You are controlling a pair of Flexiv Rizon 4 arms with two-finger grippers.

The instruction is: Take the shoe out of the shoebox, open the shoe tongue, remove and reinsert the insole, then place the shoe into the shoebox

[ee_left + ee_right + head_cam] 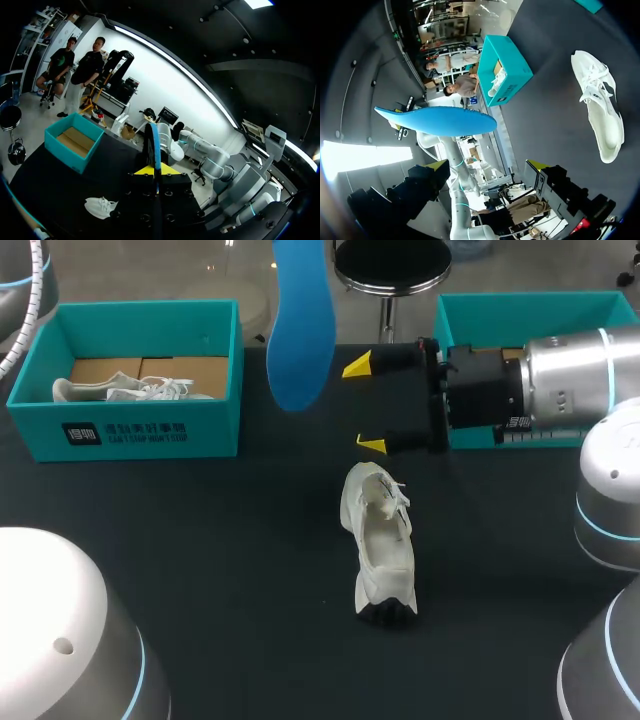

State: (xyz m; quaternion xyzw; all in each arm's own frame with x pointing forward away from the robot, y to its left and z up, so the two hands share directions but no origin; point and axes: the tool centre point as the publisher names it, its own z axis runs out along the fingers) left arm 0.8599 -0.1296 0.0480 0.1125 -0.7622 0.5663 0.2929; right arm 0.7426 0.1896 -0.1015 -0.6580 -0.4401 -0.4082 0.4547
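Shown are two teal shoeboxes (left shoebox (150,425), right shoebox (520,308)), two white sneakers (table sneaker (385,550), boxed sneaker (150,390)) and one blue insole (303,330).

The blue insole (302,325) hangs upright aloft, the white shoe (381,540) sits between the teal left shoebox (150,430) and right shoebox (520,310).

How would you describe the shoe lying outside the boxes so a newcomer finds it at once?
On the black table, look between the teal left shoebox and right shoebox. The white shoe lies alone on bare tabletop near the middle; the other shoe sits inside the left shoebox.
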